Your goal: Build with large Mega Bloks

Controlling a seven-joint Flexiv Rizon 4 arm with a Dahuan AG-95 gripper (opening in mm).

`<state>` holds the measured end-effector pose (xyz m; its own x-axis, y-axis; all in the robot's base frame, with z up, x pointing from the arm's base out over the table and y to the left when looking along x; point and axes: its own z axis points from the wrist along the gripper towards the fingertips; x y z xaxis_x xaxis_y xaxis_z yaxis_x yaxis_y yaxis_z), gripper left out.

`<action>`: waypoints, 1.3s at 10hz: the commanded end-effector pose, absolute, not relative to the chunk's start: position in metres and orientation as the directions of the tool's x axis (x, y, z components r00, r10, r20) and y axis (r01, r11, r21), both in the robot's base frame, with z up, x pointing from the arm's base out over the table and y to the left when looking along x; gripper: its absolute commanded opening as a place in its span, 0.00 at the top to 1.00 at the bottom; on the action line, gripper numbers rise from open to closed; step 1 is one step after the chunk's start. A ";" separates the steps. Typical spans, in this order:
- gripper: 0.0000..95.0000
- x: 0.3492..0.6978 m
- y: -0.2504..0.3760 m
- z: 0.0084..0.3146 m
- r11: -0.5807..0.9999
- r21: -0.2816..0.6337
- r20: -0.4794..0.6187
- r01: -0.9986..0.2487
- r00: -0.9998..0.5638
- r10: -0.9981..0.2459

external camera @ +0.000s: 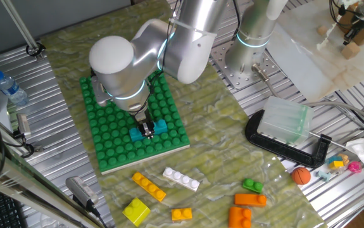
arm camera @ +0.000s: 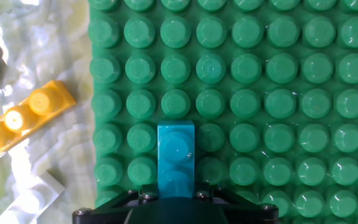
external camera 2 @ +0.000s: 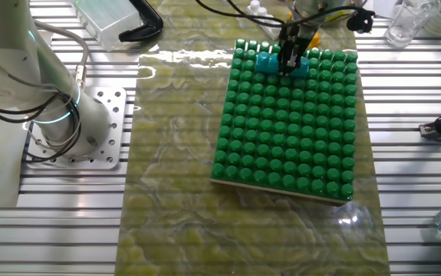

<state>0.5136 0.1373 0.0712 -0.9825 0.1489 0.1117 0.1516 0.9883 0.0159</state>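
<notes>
Arm's two-finger pincer (external camera: 146, 129) is clamped on a long teal plastic Mega Blok brick (external camera: 149, 130), seated on or just at the studs of the square green studded plastic baseplate (external camera: 109, 136), near the plate's edge facing the loose bricks. In the hand view the teal brick (arm camera: 176, 163) runs 6-to-12, far end pointing at 12, near end hidden under the pincer; in one fixed view its long axis runs roughly 8-to-2. Judged step: press brick onto the baseplate. To do it well: keep it square to the stud rows, push straight down, open only once flush, lift straight up. Loose bricks lie on the table at 5 o'clock from the plate: yellow long one (external camera: 149, 186), white long one (external camera: 181, 178), orange ones (external camera: 250, 200).
</notes>
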 end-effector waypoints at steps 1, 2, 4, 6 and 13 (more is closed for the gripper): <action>1.00 0.510 0.137 0.076 0.989 0.000 0.096 0.147 -0.985 0.146; 1.00 0.510 0.138 0.078 0.991 0.005 0.081 0.135 -0.988 0.134; 0.80 0.510 0.138 0.078 0.992 0.005 0.069 0.124 -0.990 0.123; 0.80 0.510 0.137 0.079 0.995 0.009 0.072 0.101 -0.992 0.100; 0.80 0.512 0.133 0.076 0.988 0.026 0.108 0.150 -0.983 0.146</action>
